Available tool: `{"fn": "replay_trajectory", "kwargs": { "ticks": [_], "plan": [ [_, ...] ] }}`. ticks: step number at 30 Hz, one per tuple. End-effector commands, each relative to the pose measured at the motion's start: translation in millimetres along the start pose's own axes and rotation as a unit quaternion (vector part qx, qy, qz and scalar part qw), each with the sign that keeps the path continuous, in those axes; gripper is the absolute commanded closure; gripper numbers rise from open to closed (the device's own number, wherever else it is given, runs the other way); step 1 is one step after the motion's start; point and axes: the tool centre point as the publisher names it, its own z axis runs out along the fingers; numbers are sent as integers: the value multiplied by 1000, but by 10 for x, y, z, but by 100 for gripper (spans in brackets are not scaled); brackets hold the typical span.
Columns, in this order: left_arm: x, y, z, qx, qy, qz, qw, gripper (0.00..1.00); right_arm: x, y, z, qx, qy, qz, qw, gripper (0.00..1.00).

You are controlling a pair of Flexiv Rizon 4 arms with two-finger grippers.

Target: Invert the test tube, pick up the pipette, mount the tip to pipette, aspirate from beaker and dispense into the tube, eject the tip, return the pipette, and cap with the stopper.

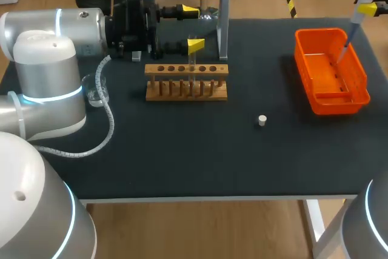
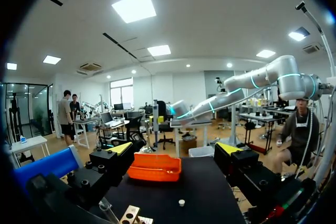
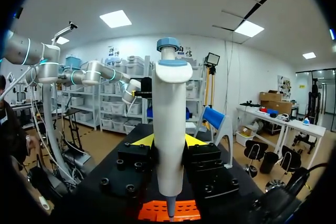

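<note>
1. Holds nothing in left claw [image 1: 192, 28], fingers wide apart, just beyond rack [image 1: 186, 81] at far side.
2. Shows tube [image 1: 192, 63] upright in rack, just by that claw's near finger.
3. Grips pipette [image 3: 169, 129] in right claw [image 3: 168, 141], clamped from both sides, far right, point over orange bin [image 1: 336, 107].
4. Leaves stopper [image 1: 262, 120] on table [image 1: 182, 150], between rack and bin, nearer.
5. Has beaker [image 1: 97, 89] left of rack.

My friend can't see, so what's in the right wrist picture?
The right gripper holds a white pipette upright between its fingers. Its narrow end points down toward an orange bin.
</note>
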Motion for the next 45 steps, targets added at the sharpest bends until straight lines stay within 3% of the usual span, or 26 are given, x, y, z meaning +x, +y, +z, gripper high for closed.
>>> {"fn": "replay_trajectory", "kwargs": {
  "ticks": [1,18,26,36,45],
  "plan": [
    [-8,5,6,1,0,1,1000,0,12,16,6,2,-1,0,1000,100],
    [-8,5,6,1,0,1,1000,0,12,16,6,2,-1,0,1000,100],
    [-212,-137,592,-31,-5,1,999,0,12,16,6,2,-1,0,1000,100],
    [-583,-308,1531,-34,7,10,999,0,12,16,6,2,-1,0,1000,100],
    [-725,-398,2209,-36,26,-1,999,0,12,16,6,2,-1,0,1000,100]
  ]
}}
